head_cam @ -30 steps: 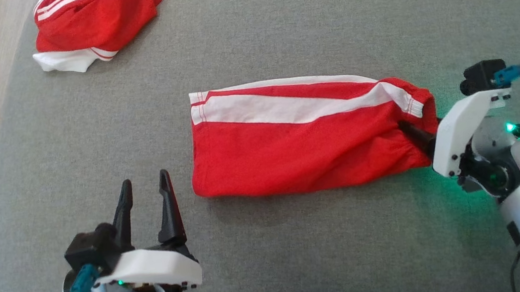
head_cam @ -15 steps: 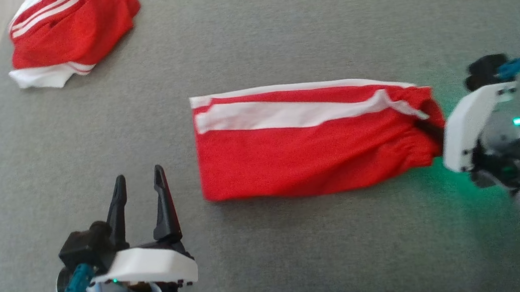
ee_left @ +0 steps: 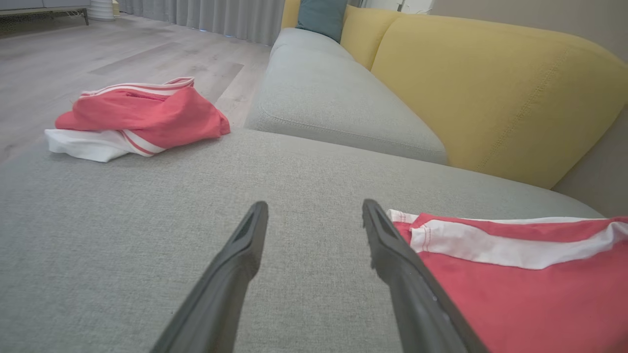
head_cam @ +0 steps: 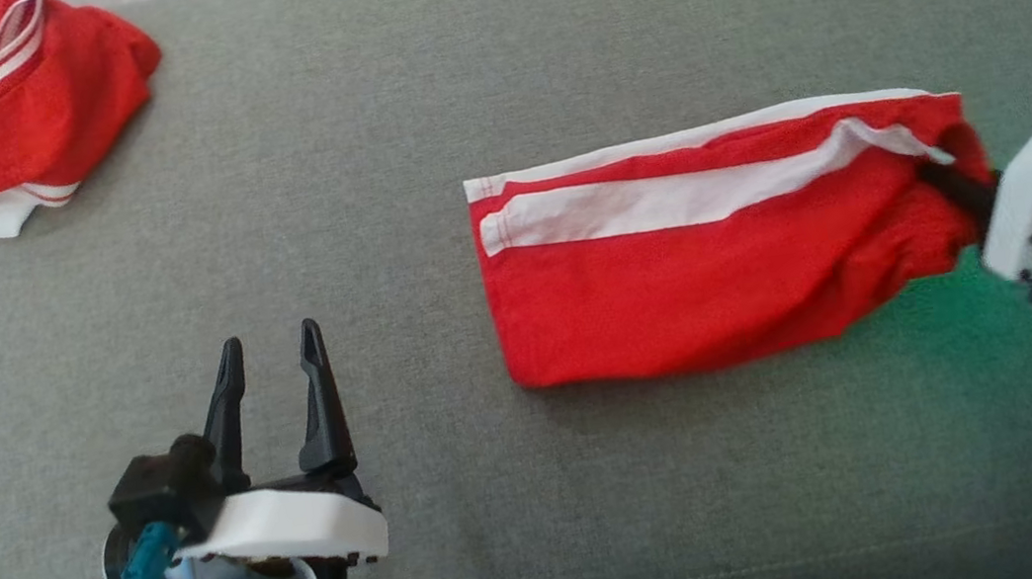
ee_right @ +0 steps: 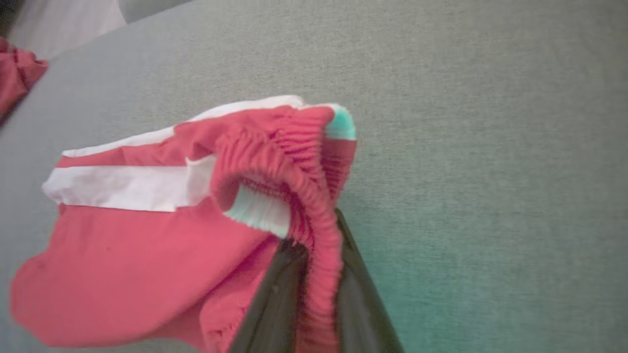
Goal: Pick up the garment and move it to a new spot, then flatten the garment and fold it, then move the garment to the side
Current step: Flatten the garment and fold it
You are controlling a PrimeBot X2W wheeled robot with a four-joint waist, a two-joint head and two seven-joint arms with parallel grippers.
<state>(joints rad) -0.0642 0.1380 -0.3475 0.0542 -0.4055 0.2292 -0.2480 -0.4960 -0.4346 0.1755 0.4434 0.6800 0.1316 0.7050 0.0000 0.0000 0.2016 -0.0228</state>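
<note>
A wide grey seat (ee_left: 122,220) with a woven cover lay in the foreground. Past its far edge ran a second grey seat cushion (ee_left: 333,108), set off from it by a stitched seam. Yellow back cushions (ee_left: 490,88) rose beyond the seat to the right, and a teal pillow (ee_left: 321,17) leaned at their far end. Left of the seat lay a pale wooden floor (ee_left: 98,54) of long planks. Grey curtains (ee_left: 221,17) hung down to the floor well beyond the seat, and soft daylight fell on the boards. A green glow (head_cam: 959,321) tinted the seat's cover near its right end.
</note>
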